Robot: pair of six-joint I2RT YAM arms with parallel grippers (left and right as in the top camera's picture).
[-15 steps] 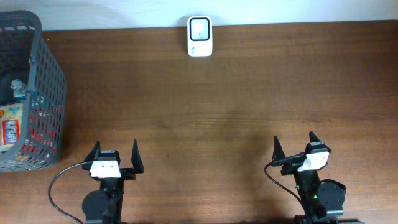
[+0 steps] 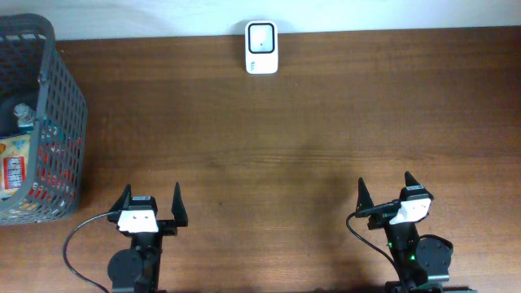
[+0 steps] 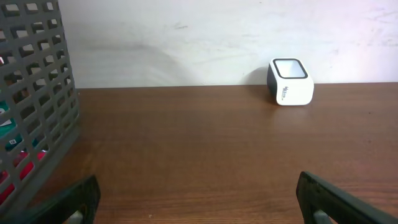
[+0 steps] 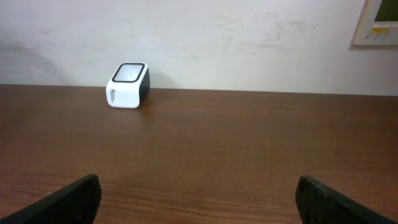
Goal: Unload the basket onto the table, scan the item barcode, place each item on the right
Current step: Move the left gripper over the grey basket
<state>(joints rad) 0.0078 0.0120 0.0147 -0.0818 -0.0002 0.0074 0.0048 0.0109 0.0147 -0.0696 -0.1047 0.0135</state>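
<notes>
The task looks unstarted: left gripper [image 2: 151, 195] and right gripper [image 2: 384, 185] sit wide open and empty at the near edge, so next the left should fetch an item [image 2: 11, 169] from the basket [image 2: 50, 122] on the left.

The left arm [image 2: 134, 264] and the right arm [image 2: 419, 256] sit folded low at the near side, well apart. The left tool [image 2: 151, 198] points straight toward the far side, its two dark fingers [image 2: 126, 197] spread wide with nothing between them. The right tool [image 2: 385, 189] is spread just as wide and empty, but turned slightly, its right finger reaching a little farther. A black cable [image 2: 68, 242] loops out leftward from each wrist.
</notes>
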